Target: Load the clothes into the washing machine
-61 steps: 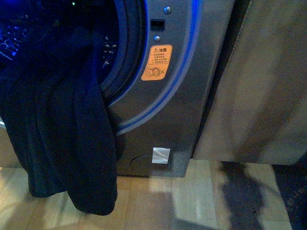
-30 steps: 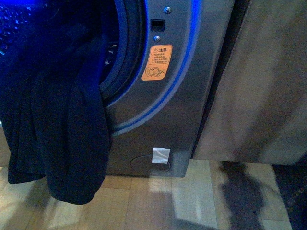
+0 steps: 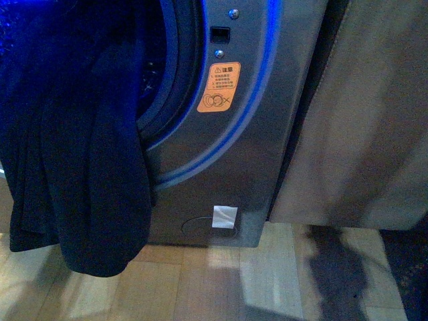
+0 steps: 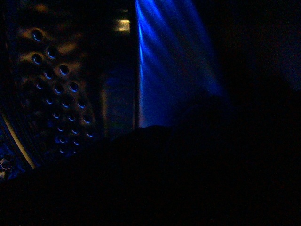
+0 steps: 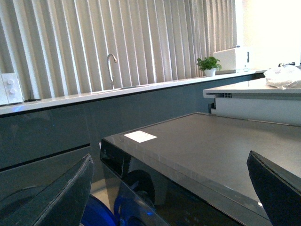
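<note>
Clothes (image 3: 87,167) dangle half out of the washing machine (image 3: 254,134) at lower left and need shoving deeper; right fingers (image 5: 66,197) wide, left fingers can't tell.

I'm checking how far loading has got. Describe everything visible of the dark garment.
The clothes are one dark navy garment, soft and limp, in long folds. It drapes out of the washing machine over its black gasket, lower end hanging down the grey front toward the wooden floor.
</note>
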Motion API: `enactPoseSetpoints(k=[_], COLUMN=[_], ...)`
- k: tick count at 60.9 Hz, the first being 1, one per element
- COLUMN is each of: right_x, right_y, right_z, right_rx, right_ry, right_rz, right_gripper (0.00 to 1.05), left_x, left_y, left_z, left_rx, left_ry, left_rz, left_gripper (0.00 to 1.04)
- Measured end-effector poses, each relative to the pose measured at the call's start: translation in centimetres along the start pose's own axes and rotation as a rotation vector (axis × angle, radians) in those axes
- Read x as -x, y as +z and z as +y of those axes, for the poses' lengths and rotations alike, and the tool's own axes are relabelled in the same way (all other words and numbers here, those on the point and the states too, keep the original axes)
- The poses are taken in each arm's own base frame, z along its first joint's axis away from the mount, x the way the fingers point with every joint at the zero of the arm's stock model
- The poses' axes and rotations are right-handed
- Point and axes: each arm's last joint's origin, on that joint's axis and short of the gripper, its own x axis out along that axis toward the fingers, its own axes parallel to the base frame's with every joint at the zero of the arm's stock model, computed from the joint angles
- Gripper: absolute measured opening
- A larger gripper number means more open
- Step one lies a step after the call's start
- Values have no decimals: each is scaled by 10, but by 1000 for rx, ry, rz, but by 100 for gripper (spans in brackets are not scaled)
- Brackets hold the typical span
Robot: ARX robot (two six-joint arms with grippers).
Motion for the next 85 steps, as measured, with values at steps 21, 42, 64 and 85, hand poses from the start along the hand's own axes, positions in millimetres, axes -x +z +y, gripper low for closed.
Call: enactPoseSetpoints(k=[21, 42, 64, 85], right_x=[0, 0, 0, 0], right_y=[0, 0, 0, 0], right_z=[0, 0, 0, 0], right_rx=[0, 0, 0, 0], right_ry=[0, 0, 0, 0], right_rz=[0, 0, 0, 0], right_gripper=[97, 97, 97, 97], left_x=[6, 16, 57, 125], left_y=[-27, -92, -58, -57], left_z=[-15, -17, -1, 17], left_rx=[-55, -53, 5, 0], left_ry=[-94, -152, -242, -321], left_rz=[161, 335, 257, 301], left_gripper=[9, 58, 98, 98])
